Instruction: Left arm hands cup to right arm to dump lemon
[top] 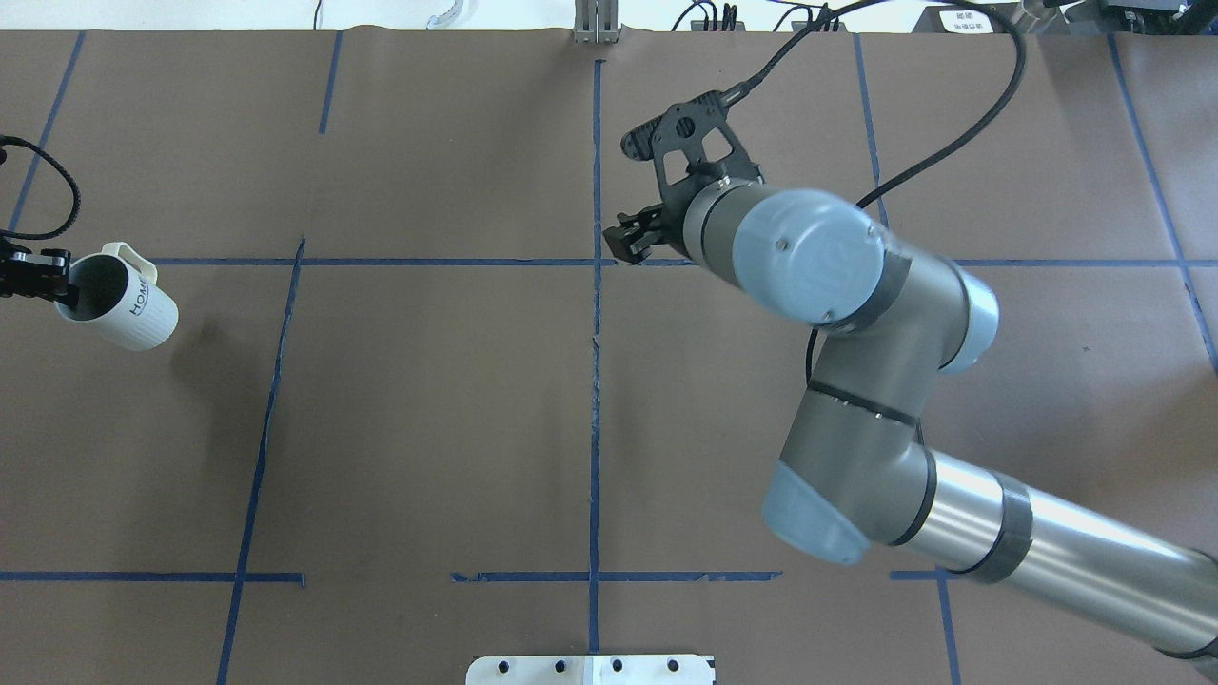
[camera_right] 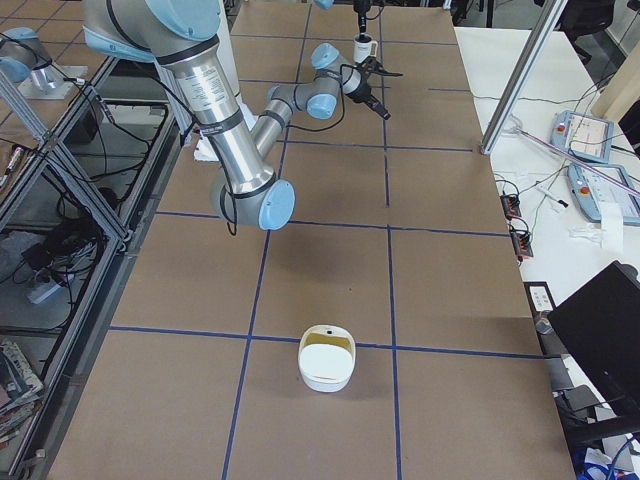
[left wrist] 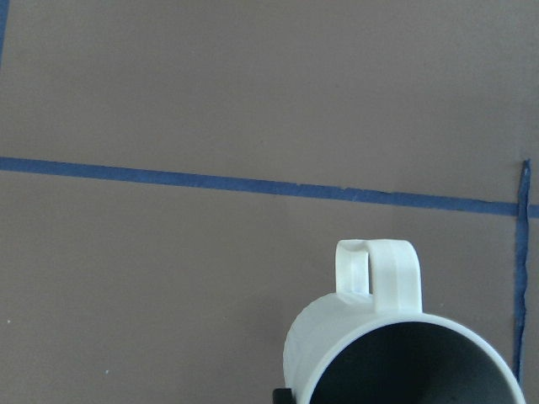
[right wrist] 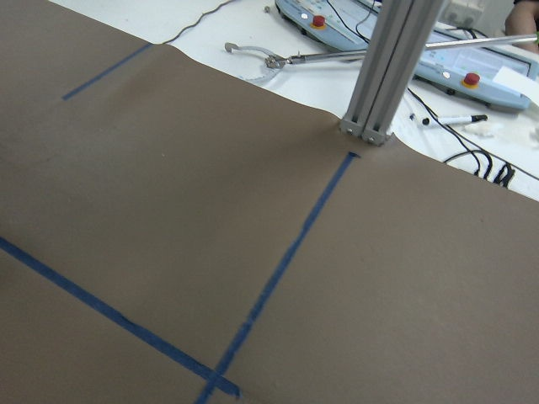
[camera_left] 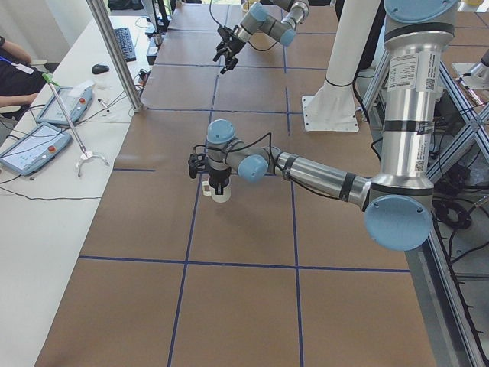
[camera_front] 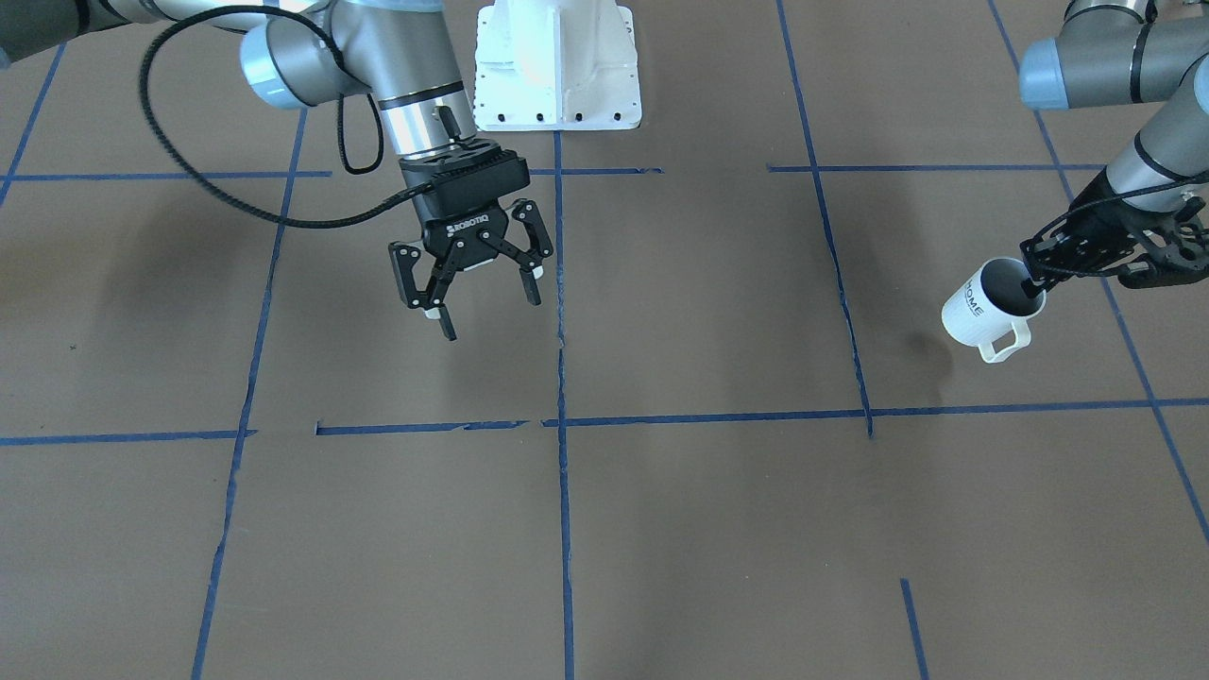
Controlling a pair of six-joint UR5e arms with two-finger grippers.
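Observation:
The cup, a white mug lettered "HOME", hangs tilted above the brown table at the robot's far left. My left gripper is shut on its rim, one finger inside. Its handle points away from the wrist camera. In the overhead view the cup sits at the left edge, with the left gripper beside it. The cup's inside looks dark, and the lemon is hidden. My right gripper, marked ROBOTIQ, hovers open and empty near the table's centre line, far from the cup.
A white bowl-like container stands on the table toward the robot's right end. The white robot pedestal is at the table's robot-side edge. An aluminium post and teach pendants stand beyond the far edge. Blue tape lines grid the table.

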